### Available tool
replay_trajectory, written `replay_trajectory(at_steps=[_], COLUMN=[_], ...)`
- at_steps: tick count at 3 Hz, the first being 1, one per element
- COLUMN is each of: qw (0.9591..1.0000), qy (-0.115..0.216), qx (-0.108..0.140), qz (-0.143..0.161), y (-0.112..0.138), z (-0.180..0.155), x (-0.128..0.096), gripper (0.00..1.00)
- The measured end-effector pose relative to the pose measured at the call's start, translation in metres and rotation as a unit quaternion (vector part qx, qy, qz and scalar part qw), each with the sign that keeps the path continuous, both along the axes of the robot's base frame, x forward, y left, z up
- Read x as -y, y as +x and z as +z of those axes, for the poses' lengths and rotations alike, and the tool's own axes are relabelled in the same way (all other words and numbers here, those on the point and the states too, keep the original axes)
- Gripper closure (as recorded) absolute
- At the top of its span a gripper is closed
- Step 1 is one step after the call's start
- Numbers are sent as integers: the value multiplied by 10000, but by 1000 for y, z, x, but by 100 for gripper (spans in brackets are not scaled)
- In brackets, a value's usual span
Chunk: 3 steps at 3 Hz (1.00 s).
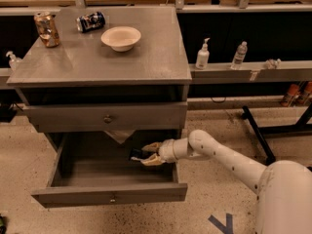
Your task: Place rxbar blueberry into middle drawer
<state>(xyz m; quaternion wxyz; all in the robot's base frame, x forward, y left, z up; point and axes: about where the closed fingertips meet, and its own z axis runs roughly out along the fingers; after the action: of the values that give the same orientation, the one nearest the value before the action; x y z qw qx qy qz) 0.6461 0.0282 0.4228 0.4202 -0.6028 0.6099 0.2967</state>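
The middle drawer (68, 197) is pulled out and open under the grey cabinet, with a deep box and a small round knob on its front. My gripper (144, 154) reaches in from the right, over the right part of the drawer box just above its floor. It is shut on the rxbar blueberry (135, 154), a small dark bar that sticks out to the left between the pale fingers. My white arm (219, 155) runs from the lower right across the drawer's right wall.
The upper knobbed drawer front (146, 116) is closed above my gripper. On the cabinet top (156, 57) stand a white bowl (121, 37), a lying blue can (91, 21) and an upright copper can (46, 29). Bottles (202, 55) stand on a shelf to the right.
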Motion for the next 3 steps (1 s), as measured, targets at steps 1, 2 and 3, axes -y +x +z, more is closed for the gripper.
replay_trajectory(at_steps=[1,2,3], qw=[9994,9994,9993], qy=[59,62,71], qx=[-276,-271,-286], qz=[183,196,221], y=[3,1,-1], z=[-22,-22,-23], x=[-6,-10,-13], gripper=[70,39,8])
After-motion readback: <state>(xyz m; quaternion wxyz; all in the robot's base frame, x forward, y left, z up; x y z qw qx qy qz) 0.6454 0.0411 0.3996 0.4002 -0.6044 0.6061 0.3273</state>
